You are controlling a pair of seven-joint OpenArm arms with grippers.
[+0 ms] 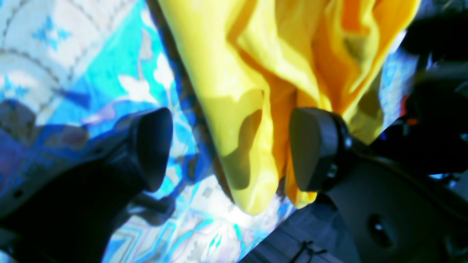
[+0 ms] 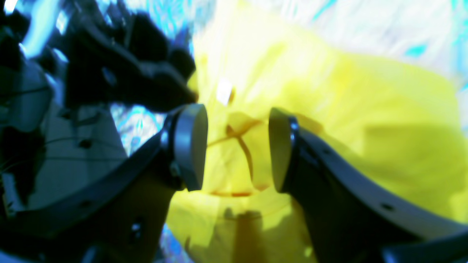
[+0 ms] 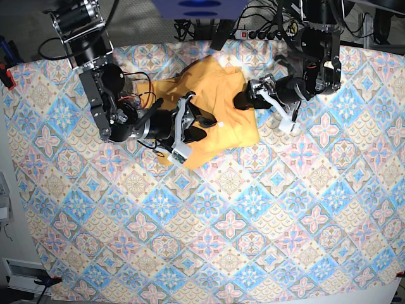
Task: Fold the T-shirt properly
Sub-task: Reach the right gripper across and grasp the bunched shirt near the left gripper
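The T-shirt (image 3: 218, 82) lies bunched in a yellow-orange heap at the back middle of the patterned cloth. In the left wrist view a hanging fold of the T-shirt (image 1: 226, 54) drops between the wide-apart fingers of my left gripper (image 1: 232, 149); it hangs close beside the right pad and well clear of the left one. In the base view my left gripper (image 3: 248, 96) is at the shirt's right edge. My right gripper (image 2: 236, 146) stands open over the T-shirt (image 2: 365, 109), with seams showing in the gap. In the base view my right gripper (image 3: 190, 130) is over the shirt's left part.
The blue-pink-beige tiled cloth (image 3: 253, 209) covers the whole table. A power strip and cables (image 3: 253, 31) lie beyond its back edge. A red clamp (image 3: 6, 79) holds the cloth at the left edge. Both arms reach in from the back corners.
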